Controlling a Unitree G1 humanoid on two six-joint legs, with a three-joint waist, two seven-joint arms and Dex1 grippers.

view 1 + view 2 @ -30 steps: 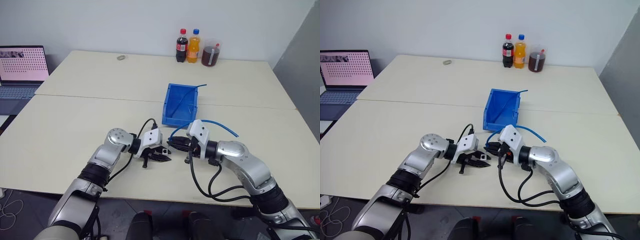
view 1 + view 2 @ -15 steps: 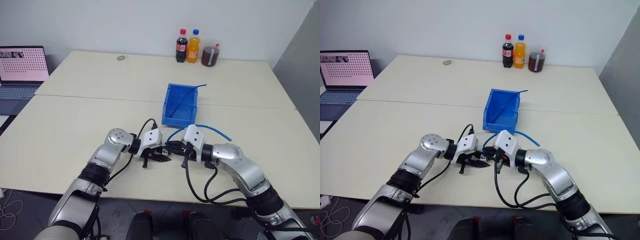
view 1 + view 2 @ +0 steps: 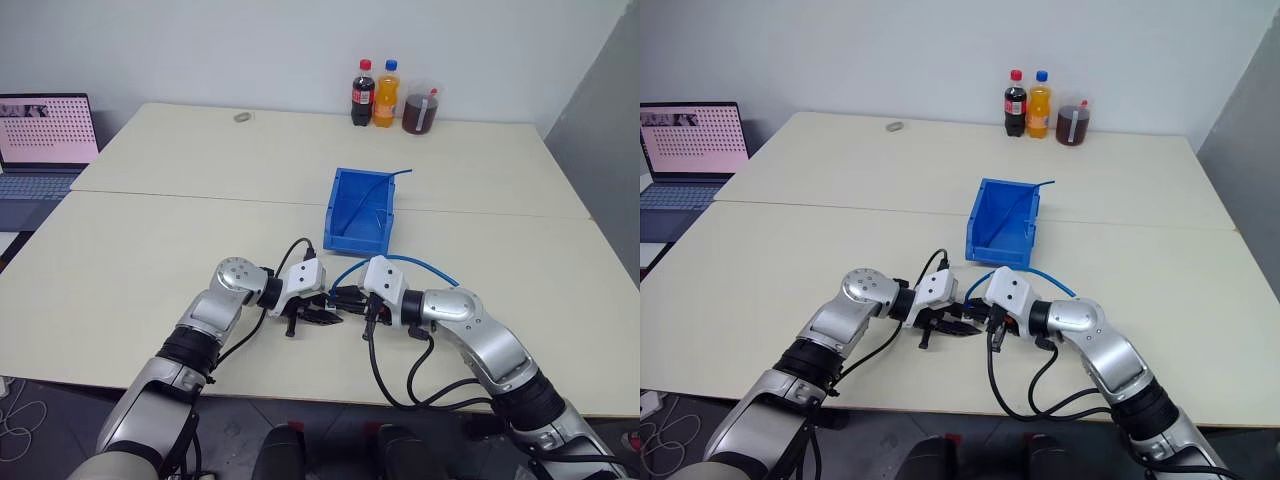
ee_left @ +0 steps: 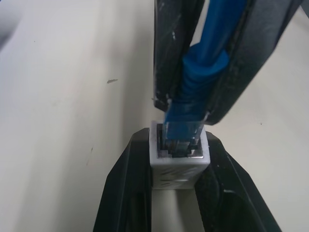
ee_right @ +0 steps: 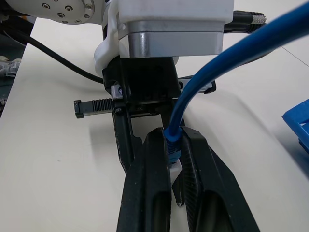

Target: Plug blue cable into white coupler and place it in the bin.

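The left gripper [image 4: 178, 193] is clenched on the white coupler [image 4: 178, 157], its two black fingers pressing the small block from both sides with the socket facing outward. The right gripper [image 5: 175, 159] is clamped on the blue cable [image 4: 203, 63] just behind its clear plug [image 4: 182, 129], and that plug sits at the mouth of the coupler's socket, partly inside it; how deep it goes cannot be told. From the head camera, the two grippers meet tip to tip above the table [image 3: 150, 240], a little in front of the bin [image 3: 362, 209] on its open-lip side. The cable arcs up from the right gripper and curves back behind the right wrist. Inside the bin lies another, darker blue cable [image 3: 375, 192], its end poking over the far rim.
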